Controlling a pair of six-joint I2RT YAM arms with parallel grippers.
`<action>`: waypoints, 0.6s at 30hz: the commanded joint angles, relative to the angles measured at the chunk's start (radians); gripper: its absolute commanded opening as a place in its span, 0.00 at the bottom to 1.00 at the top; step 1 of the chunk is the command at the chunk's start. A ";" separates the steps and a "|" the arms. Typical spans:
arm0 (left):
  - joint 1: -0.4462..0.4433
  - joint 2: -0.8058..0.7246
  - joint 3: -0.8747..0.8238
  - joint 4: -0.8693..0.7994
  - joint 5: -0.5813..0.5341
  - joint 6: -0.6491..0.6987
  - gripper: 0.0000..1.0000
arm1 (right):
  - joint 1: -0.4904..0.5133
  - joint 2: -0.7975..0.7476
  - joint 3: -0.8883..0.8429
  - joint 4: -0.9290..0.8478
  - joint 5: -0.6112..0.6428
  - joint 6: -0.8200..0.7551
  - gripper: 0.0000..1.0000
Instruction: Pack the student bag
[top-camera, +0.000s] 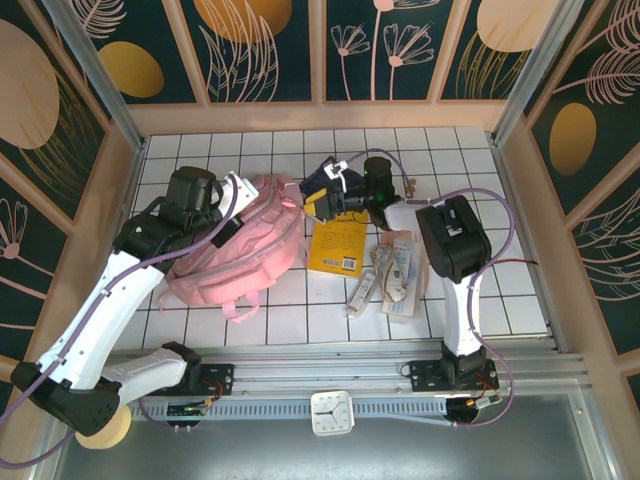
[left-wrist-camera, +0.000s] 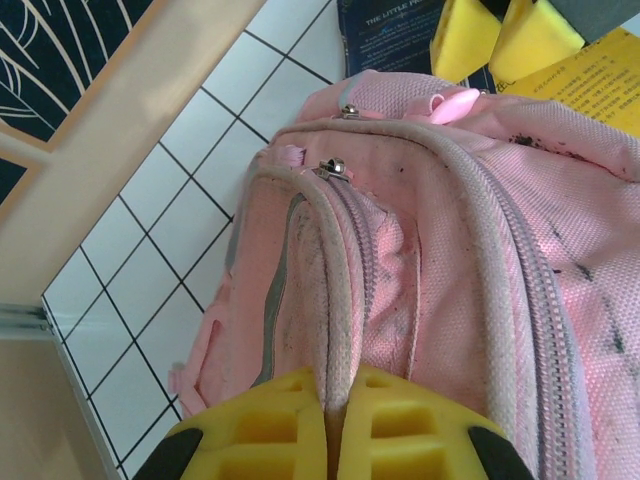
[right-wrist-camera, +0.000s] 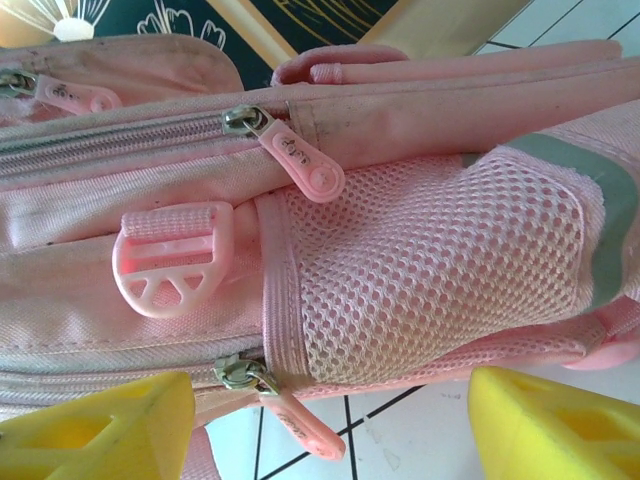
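The student bag (top-camera: 245, 245) is a pink backpack lying left of centre on the white tiles. My left gripper (left-wrist-camera: 332, 410) is shut on a piped fabric edge of the bag (left-wrist-camera: 440, 250), which runs in between the yellow fingers. From above, that gripper (top-camera: 243, 195) sits at the bag's far side. My right gripper (right-wrist-camera: 330, 430) stands open at the bag's right end, its yellow fingers (right-wrist-camera: 95, 430) wide apart. A pink zip pull (right-wrist-camera: 300, 425) lies between them, just below the mesh side pocket (right-wrist-camera: 430, 260). Nothing is gripped there.
A yellow book (top-camera: 337, 247) lies right of the bag, and a dark blue book (top-camera: 325, 178) lies behind it. A clear pouch of stationery (top-camera: 395, 270) and white paper (top-camera: 405, 215) lie further right. A small clock (top-camera: 331, 412) sits at the near rail. Wooden walls ring the table.
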 joint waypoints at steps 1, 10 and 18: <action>0.006 -0.021 0.058 0.091 0.007 0.010 0.00 | 0.003 0.037 0.031 -0.073 -0.038 -0.074 0.73; 0.006 -0.015 0.080 0.075 -0.002 0.000 0.00 | 0.030 0.072 0.007 0.100 -0.093 0.056 0.71; 0.006 -0.023 0.080 0.060 0.000 -0.006 0.00 | 0.022 0.130 -0.065 0.670 -0.094 0.472 0.66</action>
